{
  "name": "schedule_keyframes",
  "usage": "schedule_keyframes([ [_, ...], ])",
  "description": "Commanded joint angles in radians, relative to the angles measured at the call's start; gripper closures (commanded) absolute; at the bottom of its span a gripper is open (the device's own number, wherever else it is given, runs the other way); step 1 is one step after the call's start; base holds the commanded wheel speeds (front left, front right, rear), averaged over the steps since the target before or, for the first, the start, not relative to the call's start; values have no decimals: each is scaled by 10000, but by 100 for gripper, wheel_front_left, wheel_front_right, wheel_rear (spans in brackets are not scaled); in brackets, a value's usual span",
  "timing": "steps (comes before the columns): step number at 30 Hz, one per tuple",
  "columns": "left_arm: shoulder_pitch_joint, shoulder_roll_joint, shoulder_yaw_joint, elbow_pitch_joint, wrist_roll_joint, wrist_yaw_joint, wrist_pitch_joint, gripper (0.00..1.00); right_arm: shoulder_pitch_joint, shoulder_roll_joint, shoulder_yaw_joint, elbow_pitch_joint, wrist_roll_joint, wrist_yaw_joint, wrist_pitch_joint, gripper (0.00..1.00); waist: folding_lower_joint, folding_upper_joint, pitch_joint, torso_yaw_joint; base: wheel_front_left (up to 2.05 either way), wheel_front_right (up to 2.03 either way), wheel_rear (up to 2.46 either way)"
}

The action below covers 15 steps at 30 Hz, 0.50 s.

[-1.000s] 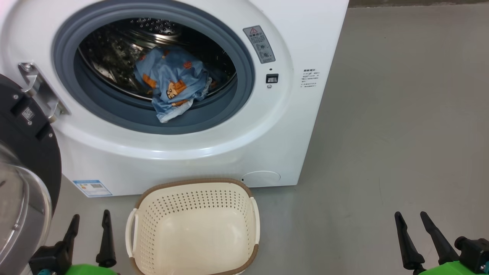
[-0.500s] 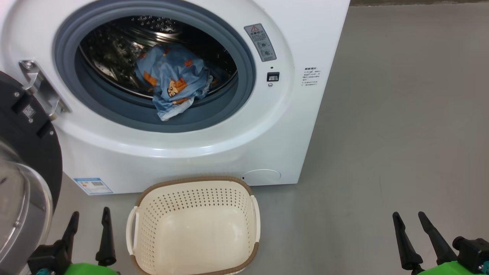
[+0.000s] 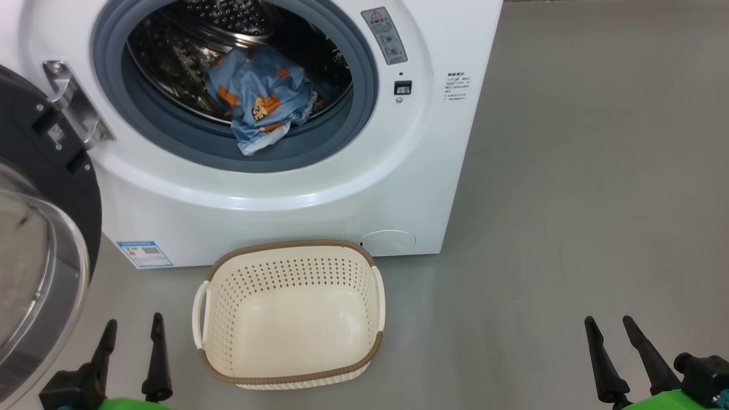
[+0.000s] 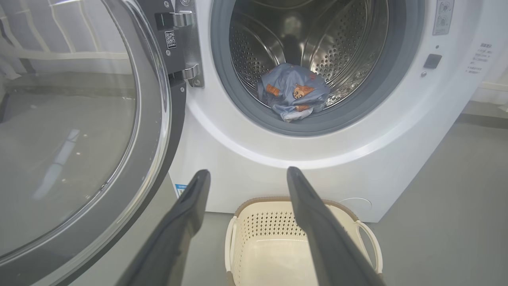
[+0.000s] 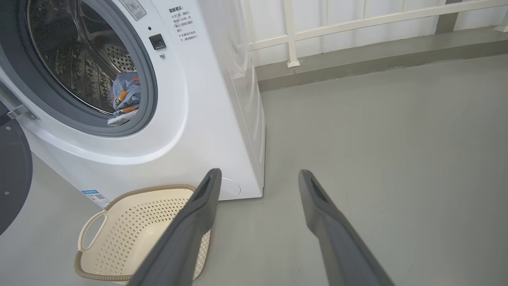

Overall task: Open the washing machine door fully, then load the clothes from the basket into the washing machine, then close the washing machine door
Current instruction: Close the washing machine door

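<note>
Glossy black ring around a bulging clear glass bowl: the washing machine door (image 3: 40,148), swung wide open at the left edge of the head view; hangs from a metal hinge (image 3: 71,99) at upper left, inner face turned toward the camera, glass bulging toward the lower left.

White box of the washing machine (image 3: 421,171) across the top of the frame; round mouth facing down-frame, ringed by a grey rubber gasket (image 3: 342,142), perforated steel drum (image 3: 171,62) shining behind; blue label sticker (image 3: 144,254) at its lower left corner.

Low at the front of the drum, upper centre: the clothes (image 3: 259,102), one crumpled blue bundle with small orange cartoon prints and a pale edge; spills forward onto the gasket lip; no clear long axis, pale tip pointing down-frame toward the basket (image 3: 290,246).

Cream-white perforated plastic, brown woven-look rim, rounded rectangle; sits upright on the grey floor (image 3: 569,199) at lower centre, just beside the machine's base, whether touching it cannot be told; long axis across the frame, a handle at each end, bare bottom showing.

At lower left, between door glass and basket, the left gripper (image 3: 134,320): dark fingers spread apart, pointing up-frame, nothing between them. At lower right, well apart from the basket, the right gripper (image 3: 608,320): fingers likewise spread, pointing up-frame over bare floor.
</note>
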Motion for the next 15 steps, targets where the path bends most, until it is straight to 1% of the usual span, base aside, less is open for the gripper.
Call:
schedule_keyframes([
  [1,-49,165,323,-333,-3,-27,-65,0,-90,-140,215,-217,-90,27,-51,0,0,0,-4,5,-24,24,0],
  [11,-73,157,230,-388,-52,-27,-65,0,-126,-120,211,-254,-100,27,-51,0,0,0,29,53,-1,1,0],
  [15,-103,149,224,-346,-160,-27,-65,0,-142,-120,251,-282,-124,27,-51,0,0,0,55,215,0,0,0],
])
